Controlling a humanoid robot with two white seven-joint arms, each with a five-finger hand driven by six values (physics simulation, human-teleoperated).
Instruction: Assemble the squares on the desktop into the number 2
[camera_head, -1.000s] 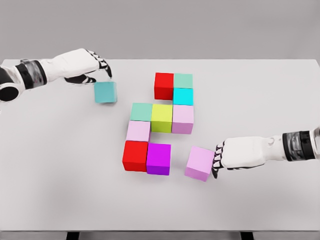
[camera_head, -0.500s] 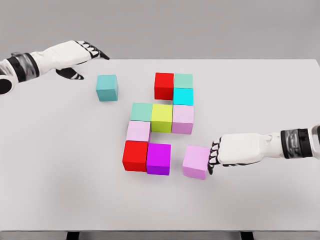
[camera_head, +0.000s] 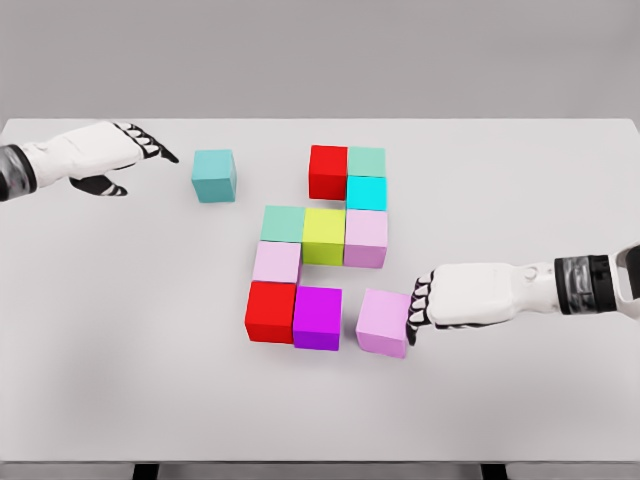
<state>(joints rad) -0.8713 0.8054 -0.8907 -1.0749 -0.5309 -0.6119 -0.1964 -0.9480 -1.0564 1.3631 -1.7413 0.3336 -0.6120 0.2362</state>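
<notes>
Coloured cubes lie grouped mid-table: a red cube (camera_head: 327, 171), a mint cube (camera_head: 367, 161), a cyan cube (camera_head: 366, 192), then a row of green (camera_head: 283, 223), yellow-green (camera_head: 324, 236) and pale pink (camera_head: 366, 238). Below sit a pink cube (camera_head: 276, 262), a red cube (camera_head: 271, 311) and a magenta cube (camera_head: 318, 317). A loose pink cube (camera_head: 384, 322) rests just right of the magenta one, with my right hand (camera_head: 418, 310) pressed against its right side, fingers curled. A teal cube (camera_head: 214, 175) stands alone at the upper left. My left hand (camera_head: 135, 150) hovers open to its left, apart from it.
The white table (camera_head: 520, 200) ends at its front edge along the bottom of the view. Both forearms reach in from the sides over bare tabletop.
My right hand has pushed the loose pink cube left toward the magenta cube and squared it. My left hand let the teal cube settle and drew back to the left.
</notes>
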